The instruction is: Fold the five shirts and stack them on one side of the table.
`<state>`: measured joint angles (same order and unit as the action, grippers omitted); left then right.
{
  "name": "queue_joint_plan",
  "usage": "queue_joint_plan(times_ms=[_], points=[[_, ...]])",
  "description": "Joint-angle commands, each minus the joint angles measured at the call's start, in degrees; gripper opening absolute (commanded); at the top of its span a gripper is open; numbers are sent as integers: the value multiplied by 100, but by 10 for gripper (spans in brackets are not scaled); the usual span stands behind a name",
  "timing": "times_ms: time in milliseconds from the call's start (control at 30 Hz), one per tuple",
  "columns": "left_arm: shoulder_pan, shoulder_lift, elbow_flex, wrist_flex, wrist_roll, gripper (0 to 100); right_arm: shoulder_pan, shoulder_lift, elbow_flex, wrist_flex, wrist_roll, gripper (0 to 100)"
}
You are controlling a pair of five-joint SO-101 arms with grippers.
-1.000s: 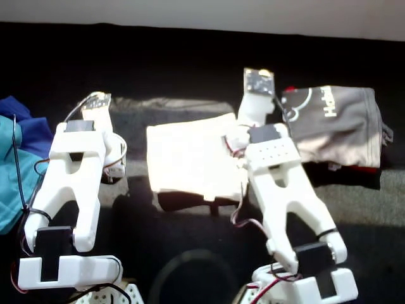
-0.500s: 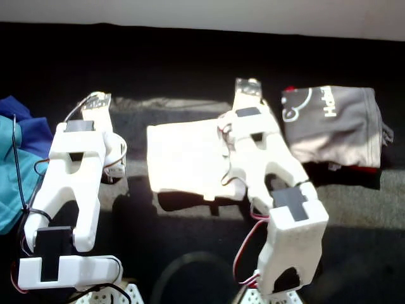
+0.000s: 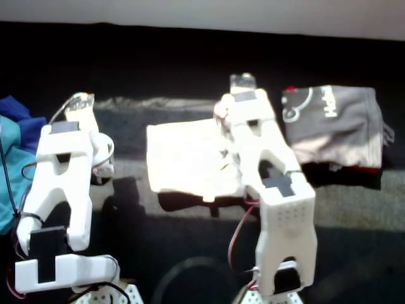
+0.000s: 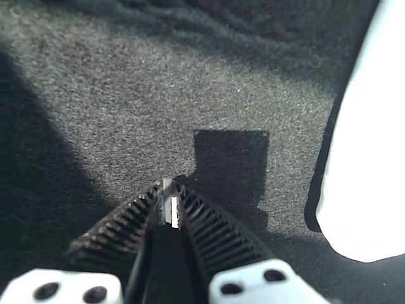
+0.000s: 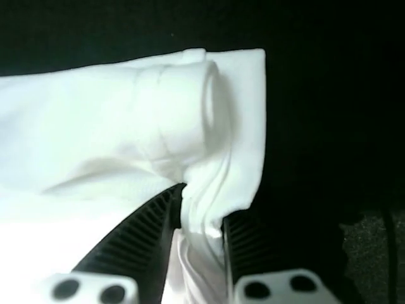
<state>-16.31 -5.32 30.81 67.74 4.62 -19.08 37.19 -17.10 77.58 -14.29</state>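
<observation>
Right gripper swung left, clamped on white shirt edge, left gripper closed, empty.

Fig. Robot work station, indoors. I read the setting from the counter, which is covered in dark felt-like cloth. Two white plastic arms stand at its near edge, the left arm and the right arm, trailing loose wires. A white shirt and a grey shirt lie on the cloth. A pale wall runs behind. Whether this is a lab or a home, I cannot tell.
</observation>
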Motion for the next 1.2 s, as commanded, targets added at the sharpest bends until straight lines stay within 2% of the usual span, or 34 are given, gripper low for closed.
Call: queue_joint_plan(times_ms=[0,200,467,633,900,1067,1167], points=[[-154,-242,-22,-26,-18,10,66,119,-347,365,123,6],[-180,-242,-22,-26,-18,10,171,-716,-1393,1209,879,6],[-180,-242,-48,-70,-18,10,848,-1587,-2826,2343,1943,6],[-180,-242,-48,-70,-18,10,1358,-2062,-3310,2325,2593,6],[-180,-242,-48,-70,-18,10,2378,-2404,-3398,2325,2681,6],[-180,-242,-48,-70,-18,10,2976,-2396,-3398,2229,3341,6],[-180,-242,-22,-70,-18,10,3415,-2396,-3363,1771,3736,6]])
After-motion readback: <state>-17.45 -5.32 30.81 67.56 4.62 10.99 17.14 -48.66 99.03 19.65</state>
